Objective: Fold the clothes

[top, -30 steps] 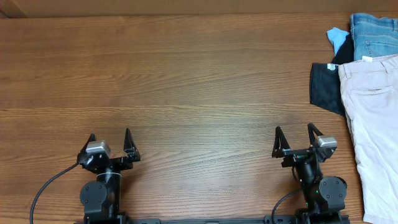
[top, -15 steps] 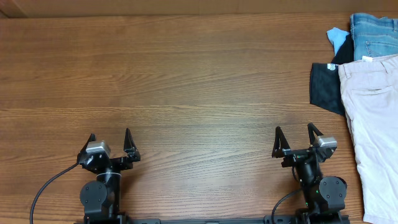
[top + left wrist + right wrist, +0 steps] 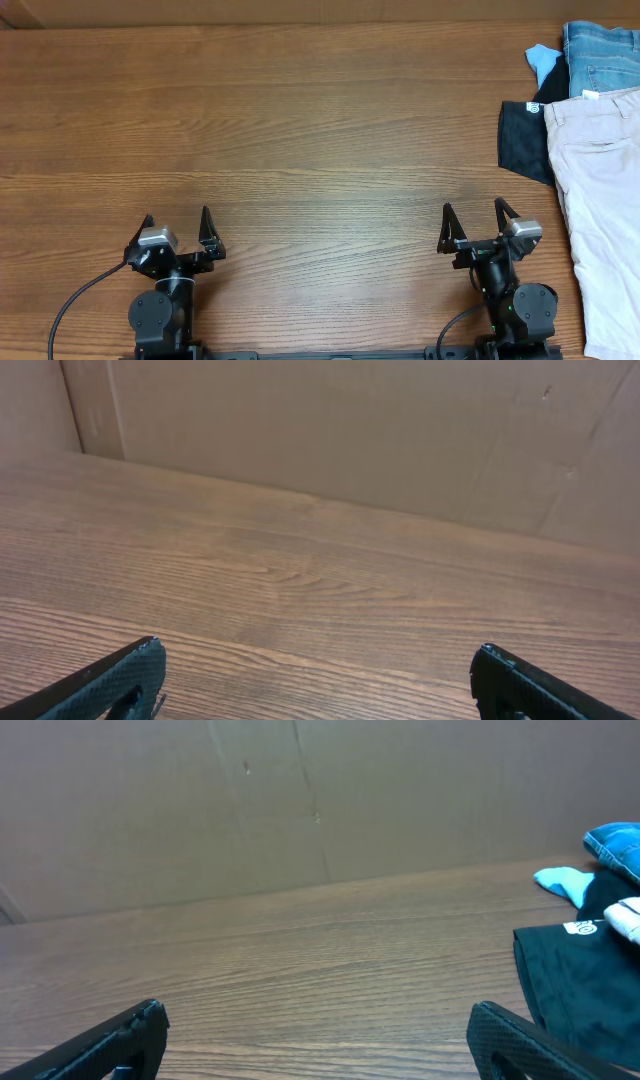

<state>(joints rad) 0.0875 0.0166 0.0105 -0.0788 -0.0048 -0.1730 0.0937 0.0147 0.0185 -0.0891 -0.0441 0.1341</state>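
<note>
Wooden counter (image 3: 300, 120) carries the beige garment (image 3: 600, 200) at its 3 o'clock edge, overlapping a black shirt (image 3: 522, 140). Left arm (image 3: 160, 300) and right arm (image 3: 515, 290) sit at 6 o'clock, jaws wide open and empty. Folding looks unstarted; next, the right arm should probably reach the garment and pull it centreward.

left tool (image 3: 318, 650): jaws spread wide | table (image 3: 300, 575): wood | behind: cardboard wall (image 3: 350, 430)

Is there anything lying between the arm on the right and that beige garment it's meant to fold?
Nothing visible. Only bare table separates the right gripper, jaws open, from the beige garment at the table's right edge. The garment lies over a black shirt, so nothing covers it.
</note>
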